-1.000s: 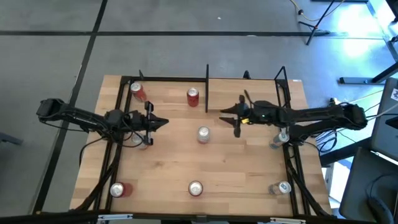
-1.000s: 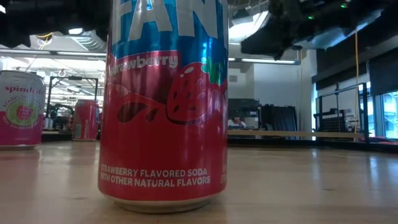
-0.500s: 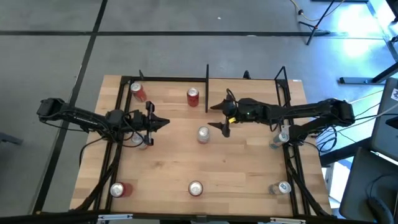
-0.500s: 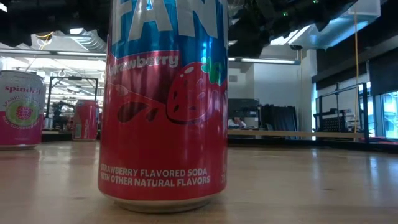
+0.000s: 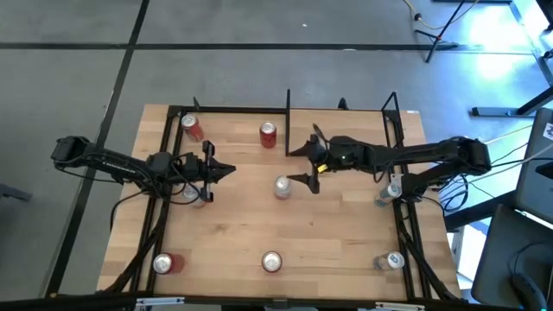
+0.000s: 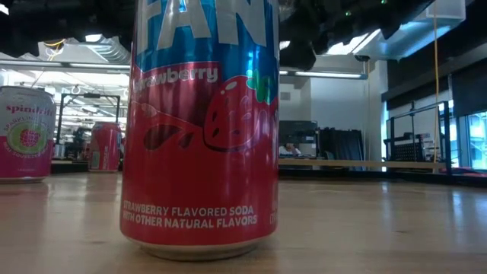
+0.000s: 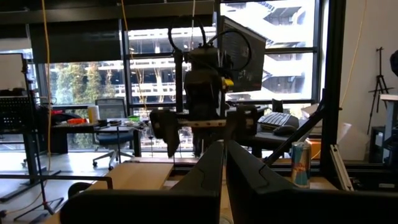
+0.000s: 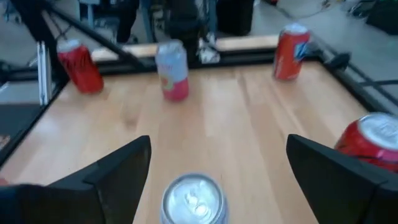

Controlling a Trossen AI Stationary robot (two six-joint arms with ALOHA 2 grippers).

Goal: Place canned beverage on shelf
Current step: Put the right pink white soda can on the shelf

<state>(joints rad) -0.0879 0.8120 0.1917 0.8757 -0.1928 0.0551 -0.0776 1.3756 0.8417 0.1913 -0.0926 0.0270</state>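
My right end effector [image 5: 300, 163] hangs over the middle of the tabletop [image 5: 346, 233] with its fingers [image 8: 106, 177] spread wide and nothing between them. It sits just beside the silver-topped can [image 5: 282, 187] at the centre of the tabletop. From my right wrist, that can [image 8: 191, 199] stands upright in the gap between my two fingers, touched by neither.

My left end effector [image 5: 226, 170] is clenched, fingers [image 7: 208, 171] pressed together and holding nothing, parked over the left part of the tabletop beside a can [image 5: 192, 193] that my arm partly hides.

The shelf [image 5: 233, 121] runs along the far edge of the tabletop, with a dark divider [image 5: 287, 117] standing at its middle. A red can [image 5: 268, 134] is on it just left of the divider, and another red can [image 5: 191, 127] stands upright at the far left corner.

Three more cans stand along the near edge: a red one [image 5: 164, 263] at the left, a strawberry soda can [image 5: 271, 261] in the middle, and one [image 5: 390, 260] at the right. Another can [image 5: 388, 192] stands at the right edge, under my right arm.
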